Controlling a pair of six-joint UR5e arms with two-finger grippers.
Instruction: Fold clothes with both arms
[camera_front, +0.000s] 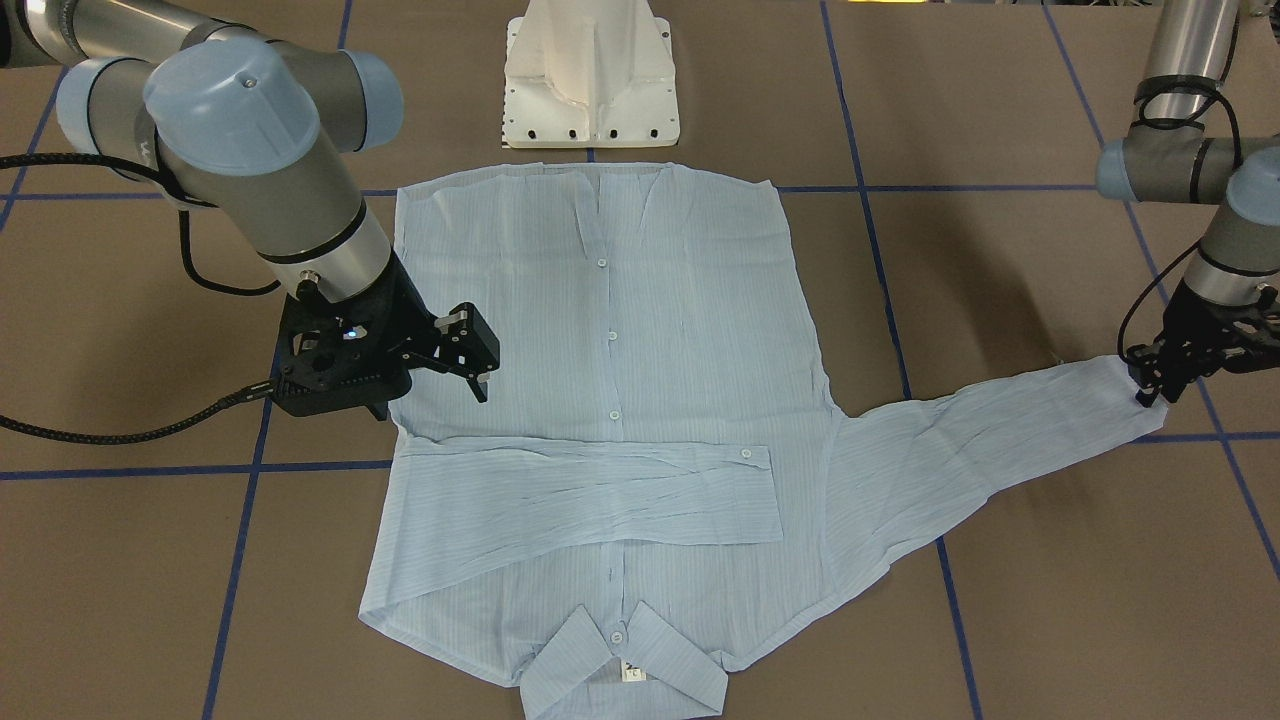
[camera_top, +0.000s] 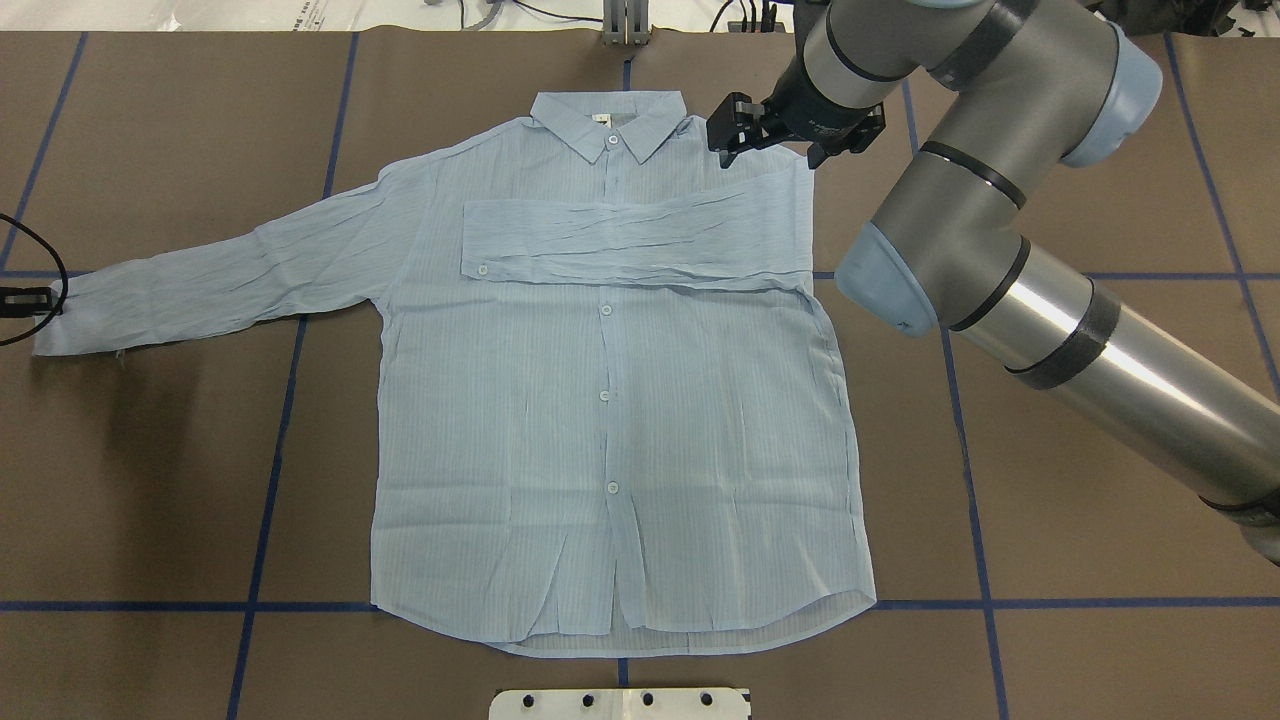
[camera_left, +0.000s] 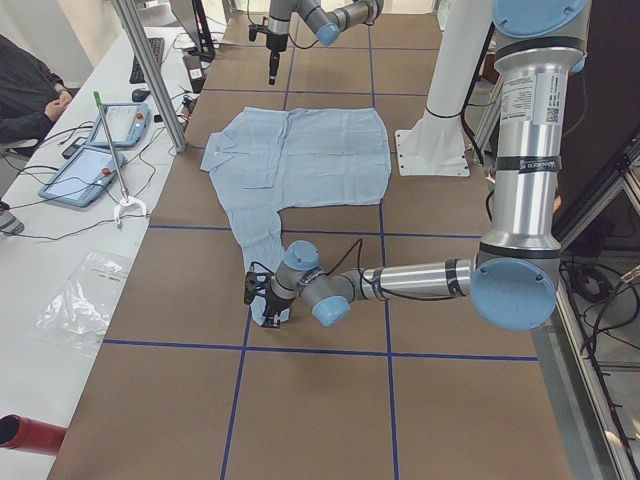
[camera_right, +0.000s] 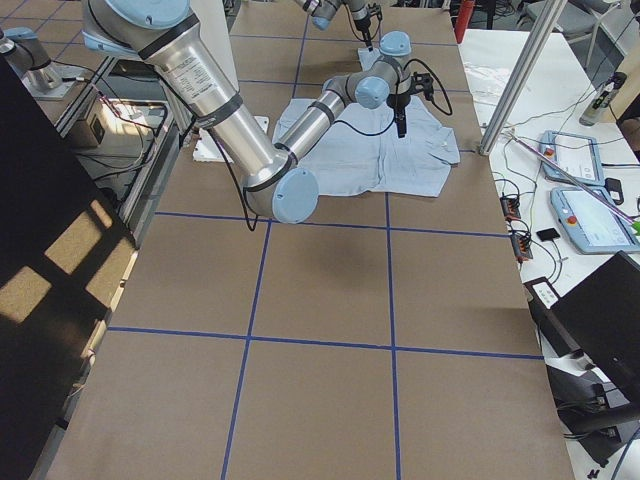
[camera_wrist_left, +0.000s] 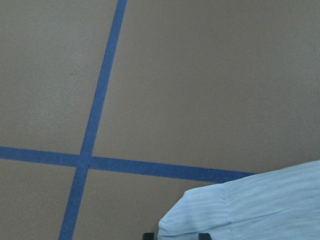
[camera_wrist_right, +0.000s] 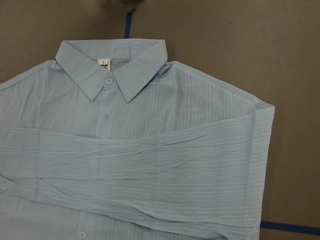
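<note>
Our shirt (camera_top: 610, 430) lay flat on the table (camera_top: 150, 450). The right gripper (camera_top: 772, 148) hung open; whether the left gripper (camera_front: 1150, 390) clamped the outstretched cuff (camera_front: 1110, 392), we couldn't tell. A loose pinch would drop it.

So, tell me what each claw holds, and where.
Left claw is at the outstretched sleeve's cuff, but whether it holds it, we can't tell; right claw holds nothing.

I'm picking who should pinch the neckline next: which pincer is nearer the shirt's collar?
Right. The right pincer hovers just beside the collar, at the shoulder on that side. The left pincer is far off, at the outstretched sleeve's cuff.
</note>
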